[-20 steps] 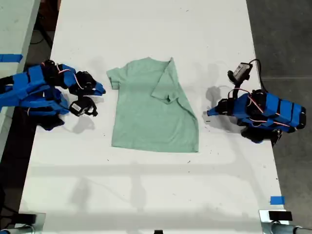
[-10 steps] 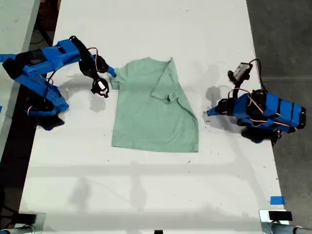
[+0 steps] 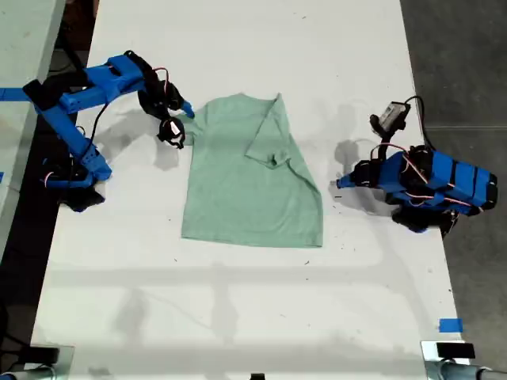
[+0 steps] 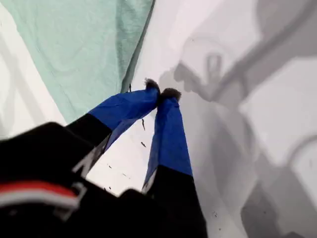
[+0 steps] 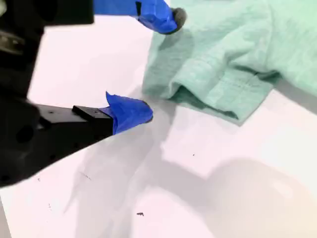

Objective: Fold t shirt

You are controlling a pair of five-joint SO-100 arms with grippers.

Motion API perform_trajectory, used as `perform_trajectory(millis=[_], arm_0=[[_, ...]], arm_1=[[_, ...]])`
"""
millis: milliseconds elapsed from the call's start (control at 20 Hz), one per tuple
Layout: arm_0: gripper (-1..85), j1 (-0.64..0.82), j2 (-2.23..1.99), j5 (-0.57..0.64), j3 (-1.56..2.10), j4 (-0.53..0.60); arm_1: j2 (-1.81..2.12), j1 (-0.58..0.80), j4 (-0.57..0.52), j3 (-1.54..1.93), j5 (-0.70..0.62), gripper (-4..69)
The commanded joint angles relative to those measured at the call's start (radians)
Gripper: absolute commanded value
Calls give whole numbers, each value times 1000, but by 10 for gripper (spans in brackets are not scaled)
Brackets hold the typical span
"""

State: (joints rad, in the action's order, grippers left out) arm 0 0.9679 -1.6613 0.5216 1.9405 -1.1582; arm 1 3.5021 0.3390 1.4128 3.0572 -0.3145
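1. Mint-green cloth, the t shirt (image 3: pixel 249 178) lies flat in the middle of the white table (image 3: pixel 238 317), with the sleeve on the exterior view's right folded inward over the body.
2. My second gripper (image 5: pixel 151 67) hangs at the sleeve on the exterior view's left, jaws spread wide, one fingertip (image 5: pixel 166 17) over the cloth edge and the other over bare table just beside it.
3. My first gripper (image 4: pixel 161 93) sits low near the shirt's edge on the exterior view's right, its tips pressed together on nothing, apart from the cloth.
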Motion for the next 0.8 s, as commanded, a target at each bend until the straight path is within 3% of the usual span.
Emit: perform_trajectory(millis=[0, 250, 350, 750], arm_0=[[238, -28, 34, -20, -55, 8], [203, -77, 210, -77, -55, 52], [1, -72, 229, -95, -60, 54], [-2, -23, 147, -114, -71, -57]], arm_1=[[-2, -3, -25, 26, 8, 24], [-2, -5, -25, 26, 6, 23], [-2, -5, -25, 26, 6, 23], [-2, -3, -25, 26, 6, 23]])
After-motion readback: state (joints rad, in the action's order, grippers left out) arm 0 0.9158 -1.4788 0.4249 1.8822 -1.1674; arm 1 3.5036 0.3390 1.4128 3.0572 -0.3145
